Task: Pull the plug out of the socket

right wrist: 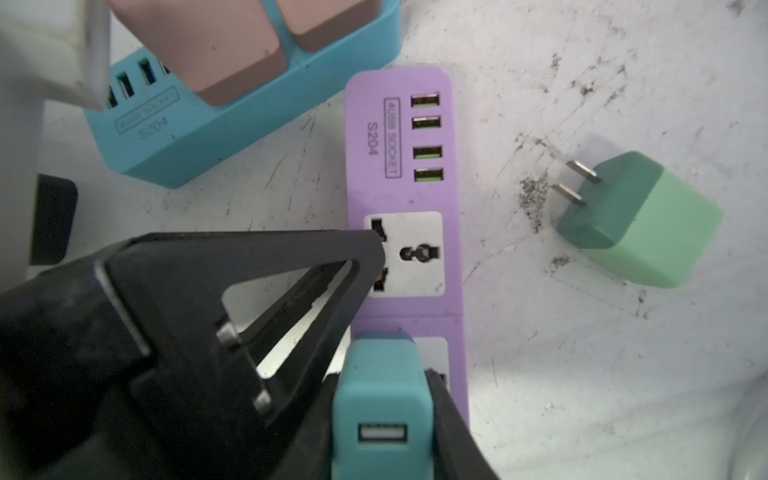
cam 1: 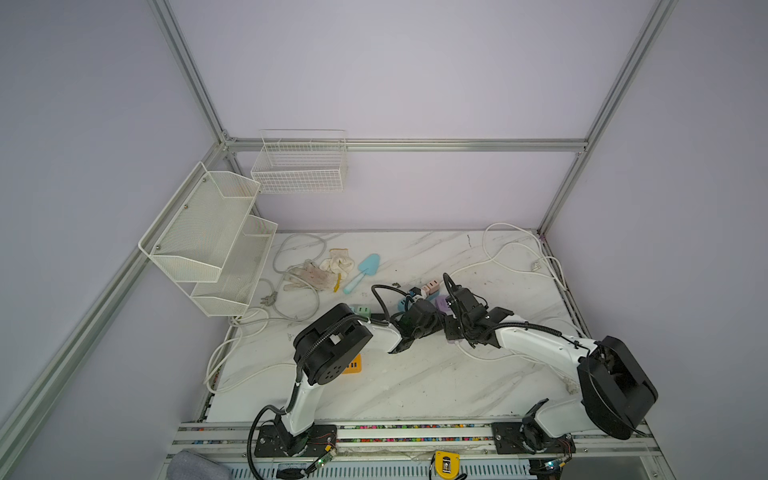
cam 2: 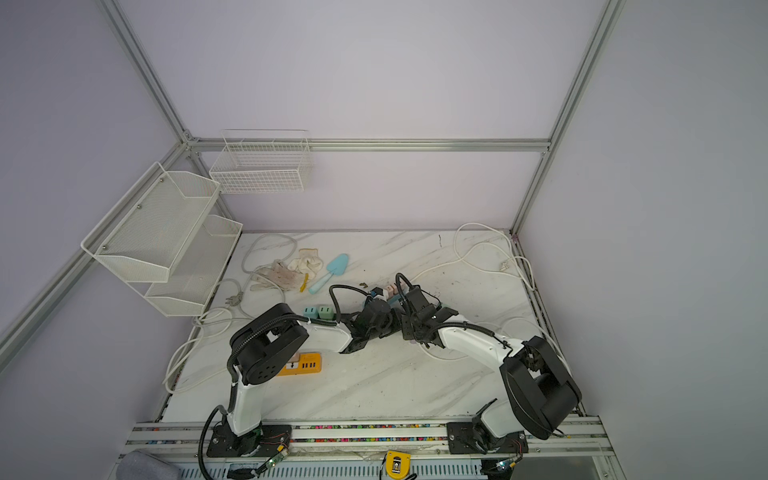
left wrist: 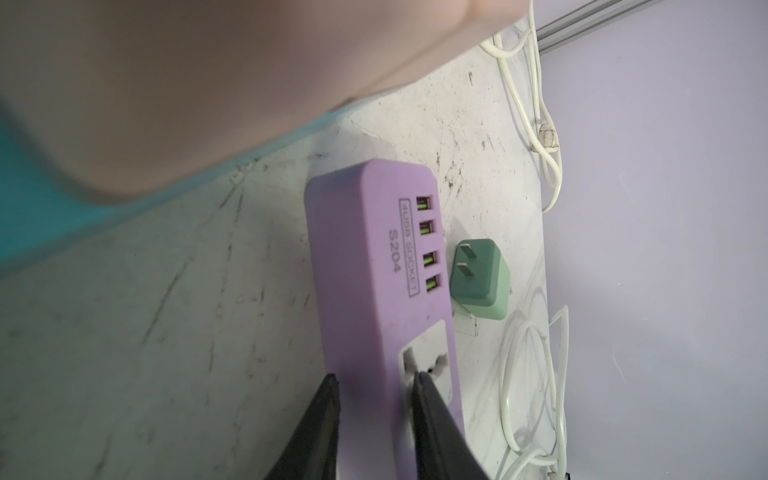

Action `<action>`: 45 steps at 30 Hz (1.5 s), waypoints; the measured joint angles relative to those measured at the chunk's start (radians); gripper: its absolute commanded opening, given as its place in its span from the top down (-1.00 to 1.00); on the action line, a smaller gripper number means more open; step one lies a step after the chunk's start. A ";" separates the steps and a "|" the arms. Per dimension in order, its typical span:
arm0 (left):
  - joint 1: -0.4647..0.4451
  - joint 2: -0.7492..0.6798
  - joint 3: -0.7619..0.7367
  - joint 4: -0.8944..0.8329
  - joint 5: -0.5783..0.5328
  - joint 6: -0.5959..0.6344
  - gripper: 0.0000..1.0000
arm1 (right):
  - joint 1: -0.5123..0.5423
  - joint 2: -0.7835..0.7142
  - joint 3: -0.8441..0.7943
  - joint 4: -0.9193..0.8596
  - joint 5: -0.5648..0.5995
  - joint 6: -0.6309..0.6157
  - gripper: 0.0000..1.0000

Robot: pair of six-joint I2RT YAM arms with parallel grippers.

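- While the right gripper (right wrist: pixel 382 376) squeezes the teal plug (right wrist: pixel 382 405) from both sides, jaws closed against its body, the plug stands over the second outlet of the purple power strip (right wrist: pixel 365 187). Whether its prongs are seated is hidden.
- Left gripper (right wrist: pixel 372 257): jaws part open, holding nothing. Its tip presses on the white face of the strip's first outlet, just beside the teal plug.
- Left wrist view agrees: two black fingers (left wrist: pixel 324 415) come down on the purple power strip (left wrist: pixel 353 249), one at its edge and one on the outlet face.
- Both arms reach inward and meet near the middle of the table (cam 1: pixel 415 382). The left arm (cam 1: pixel 332 349) stretches rightward from its base and the right arm (cam 1: pixel 540 345) leftward, with the wrists angled down and close together.
- Both top views hide the fingertips and the teal plug under the wrists. Only a patch of the purple power strip (cam 1: pixel 441 305) shows there.
- Wrist views bring out a loose green plug (right wrist: pixel 640 220) lying on its side near the strip, prongs toward it. They also show a blue power strip (right wrist: pixel 199 141) carrying pink plugs (right wrist: pixel 216 45).
- Only the top views show an orange power strip (cam 2: pixel 303 365) by the left arm, work gloves (cam 1: pixel 320 270), a blue trowel (cam 1: pixel 365 268), a wire basket (cam 1: pixel 299 166) and a mesh shelf (cam 1: pixel 208 241) on the frame.
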 measured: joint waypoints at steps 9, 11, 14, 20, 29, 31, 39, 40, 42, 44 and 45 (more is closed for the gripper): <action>0.000 0.002 0.001 0.002 -0.003 0.000 0.41 | -0.002 0.000 0.000 -0.002 0.003 -0.002 0.81; -0.001 0.003 0.001 0.004 -0.003 0.000 0.41 | -0.002 0.000 0.000 -0.001 -0.003 -0.006 0.82; -0.001 0.005 0.001 0.007 -0.006 0.000 0.42 | -0.004 0.000 0.000 -0.001 -0.005 -0.008 0.82; 0.000 0.006 0.001 0.013 -0.003 0.000 0.43 | -0.007 -0.005 0.000 -0.004 -0.002 -0.008 0.82; 0.000 0.018 0.000 0.043 0.016 -0.002 0.51 | -0.014 -0.013 0.000 -0.020 -0.009 -0.008 0.88; 0.002 0.018 -0.003 0.049 0.018 -0.002 0.52 | -0.013 -0.012 0.000 -0.020 -0.010 -0.008 0.88; 0.006 0.018 -0.015 0.071 0.034 -0.002 0.52 | -0.018 -0.013 0.000 -0.021 -0.010 -0.004 0.88; 0.007 0.018 -0.015 0.072 0.039 -0.002 0.52 | -0.018 -0.013 0.000 -0.021 -0.010 -0.005 0.89; 0.008 0.019 -0.015 0.072 0.043 -0.001 0.52 | -0.018 -0.013 0.000 -0.021 -0.014 -0.010 0.91; 0.008 0.019 -0.015 0.072 0.044 -0.001 0.52 | -0.021 -0.013 0.000 -0.020 -0.023 -0.017 0.91; 0.008 0.019 -0.015 0.072 0.043 -0.001 0.52 | -0.023 -0.013 0.000 -0.020 -0.025 -0.021 0.91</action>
